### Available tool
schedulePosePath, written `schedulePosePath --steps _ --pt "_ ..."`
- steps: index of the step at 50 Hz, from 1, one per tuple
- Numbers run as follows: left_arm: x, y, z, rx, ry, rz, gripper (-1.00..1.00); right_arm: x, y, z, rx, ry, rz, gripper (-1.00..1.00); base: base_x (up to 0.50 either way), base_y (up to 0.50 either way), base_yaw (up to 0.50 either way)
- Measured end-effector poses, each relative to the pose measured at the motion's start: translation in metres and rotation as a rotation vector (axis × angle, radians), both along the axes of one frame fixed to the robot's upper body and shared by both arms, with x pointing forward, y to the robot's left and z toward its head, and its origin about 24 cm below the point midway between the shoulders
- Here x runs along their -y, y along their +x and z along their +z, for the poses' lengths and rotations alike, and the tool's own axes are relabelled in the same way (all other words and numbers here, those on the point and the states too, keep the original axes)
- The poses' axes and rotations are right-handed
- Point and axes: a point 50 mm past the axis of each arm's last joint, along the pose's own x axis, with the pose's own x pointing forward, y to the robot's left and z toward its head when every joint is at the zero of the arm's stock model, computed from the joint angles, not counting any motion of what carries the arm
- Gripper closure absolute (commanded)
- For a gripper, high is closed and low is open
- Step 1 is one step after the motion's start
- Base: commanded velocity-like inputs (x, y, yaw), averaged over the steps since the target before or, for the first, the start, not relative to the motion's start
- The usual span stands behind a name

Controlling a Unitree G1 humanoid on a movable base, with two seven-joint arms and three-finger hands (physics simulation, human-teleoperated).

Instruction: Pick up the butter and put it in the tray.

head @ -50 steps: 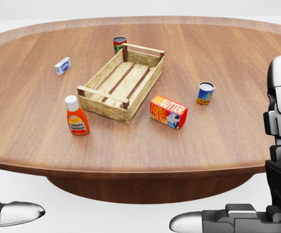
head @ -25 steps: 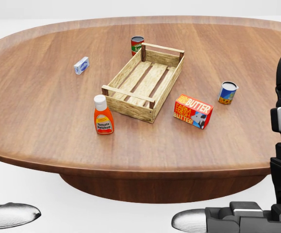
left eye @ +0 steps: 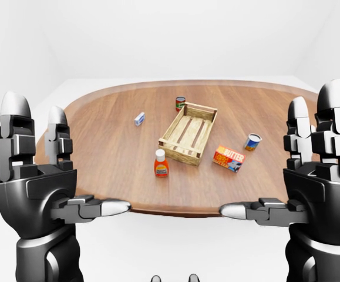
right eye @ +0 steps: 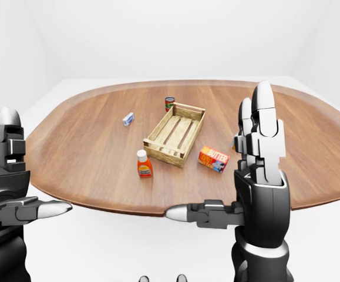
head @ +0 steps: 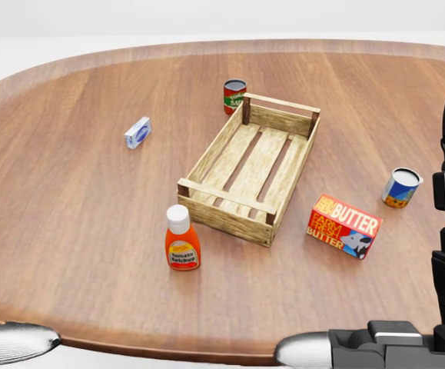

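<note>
**Both robot hands raised and spread, butter lying beside the tray**

The left robot hand (left eye: 37, 182) and the right robot hand (left eye: 313, 176) stand upright at the near edge of the surface (head: 68, 231), palms facing each other, fingers straight up and thumbs pointing inward. Both are spread wide and hold nothing; neither touches any object.

Past the hands, on the brown wooden oval surface, the butter (head: 343, 225) lies on its side, a red and orange box with white lettering. In the head view it sits just right of the tray's near corner, close to it but apart.

The tray (head: 224, 216) is a slatted wooden crate, set at a slant and holding nothing. A ketchup bottle (head: 181, 238) stands upright just left of its near end. A red can (head: 234, 96) stands at its far end. A blue can (head: 401, 187) stands right of the butter, and a small blue-white box (head: 137, 132) lies well to the tray's left.
</note>
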Motion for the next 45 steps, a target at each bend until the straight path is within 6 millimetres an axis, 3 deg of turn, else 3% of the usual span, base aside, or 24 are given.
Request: schedulePosePath --steps 14,45 --pt "0.0006 -0.0003 0.0000 0.000 0.000 -0.004 -1.00 0.0046 -0.0006 -0.0004 0.002 0.038 -0.002 -1.00 0.50 -0.21 0.00" --pt "-0.0018 -0.0026 0.0042 0.025 -0.011 0.002 -1.00 0.0043 -0.0005 -0.0009 -0.004 0.016 -0.018 -1.00 0.50 -0.01 0.00"
